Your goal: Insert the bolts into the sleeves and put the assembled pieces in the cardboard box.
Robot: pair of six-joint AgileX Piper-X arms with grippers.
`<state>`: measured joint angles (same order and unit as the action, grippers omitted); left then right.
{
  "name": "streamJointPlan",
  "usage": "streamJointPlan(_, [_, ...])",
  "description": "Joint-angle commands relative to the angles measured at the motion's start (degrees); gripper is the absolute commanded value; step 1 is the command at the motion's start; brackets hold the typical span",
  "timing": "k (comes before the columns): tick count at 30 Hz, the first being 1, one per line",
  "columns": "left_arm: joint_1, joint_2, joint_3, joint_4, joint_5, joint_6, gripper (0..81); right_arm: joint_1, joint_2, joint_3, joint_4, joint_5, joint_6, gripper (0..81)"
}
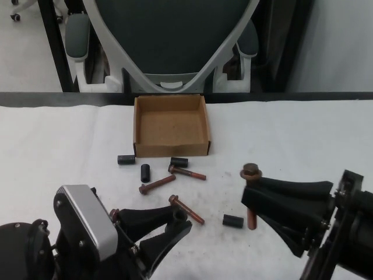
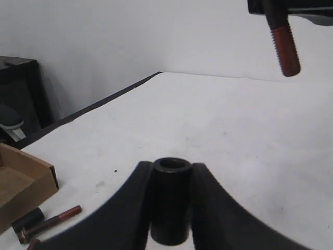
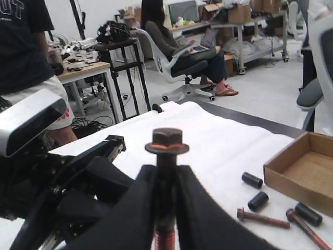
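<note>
Sleeve (image 2: 170, 219): your left gripper (image 2: 170, 174) is pinching it upright between both fingers, bore facing up, low over the bench (image 1: 303, 134).

Bolt (image 3: 166, 148): your right gripper (image 3: 166, 174) is clamping the shank, with the head on top and the threaded end hanging clear of the white cover. The bolt and the sleeve are sitting well apart.

Loose bolts (image 1: 187, 173) and loose sleeves (image 1: 145, 172) are lying scattered between the arms and the cardboard box (image 1: 171, 149). The box is sitting open at the far middle of the bench.
</note>
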<state>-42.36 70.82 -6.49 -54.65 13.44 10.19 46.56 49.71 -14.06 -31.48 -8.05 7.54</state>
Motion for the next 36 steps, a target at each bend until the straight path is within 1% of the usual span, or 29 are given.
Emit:
streamJointPlan(1, [-0.29, -0.72, -0.08, -3.27, 3.0, 2.52, 0.8, 0.2, 2.26, -0.14, -4.7, 0.34, -1.2, 0.2])
streamJointPlan(3, [-0.29, -0.72, -0.08, -3.27, 3.0, 0.11, 0.8, 0.2, 5.3, -0.15, -8.23, -0.13, -2.05, 0.2])
streamJointPlan(8, [-0.29, -0.72, -0.08, -2.7, 8.53, -1.21, 0.8, 0.2, 13.16, -0.59, -16.31, -2.28, -2.84, 0.2])
streamJointPlan(12, [-0.29, -0.72, -0.08, -0.06, 9.06, -1.21, 0.8, 0.2, 17.43, -2.09, -18.44, -3.77, -2.84, 0.2])
streamJointPlan(16, [-0.29, -0.72, -0.08, 0.05, 11.55, -1.21, 0.8, 0.2, 19.99, -4.5, -18.58, -5.77, -3.09, 0.2])
streamJointPlan(23, [-0.29, -0.72, -0.08, -0.18, 11.54, -3.33, 0.8, 0.2, 20.75, -5.97, -18.44, -6.84, -4.13, 0.2])
streamJointPlan(28, [-0.29, -0.72, -0.08, -3.56, 11.1, -8.56, 0.8, 0.2, 20.75, -5.97, -18.22, -6.99, -4.12, 0.2])
streamJointPlan(30, [-0.29, -0.72, -0.08, -4.48, 10.08, -10.19, 0.8, 0.2, 20.75, -5.97, -18.22, -8.22, -3.87, 0.2])
streamJointPlan(32, [-0.29, -0.72, -0.08, -4.48, 8.78, -10.19, 0.8, 0.67, 20.75, -5.97, -18.22, -8.29, -3.2, 0.2])
streamJointPlan(36, [-0.29, -0.72, -0.08, -4.48, 8.61, -10.19, 0.8, 1.9, 20.75, -5.97, -18.22, -8.91, -3.2, 0.2])
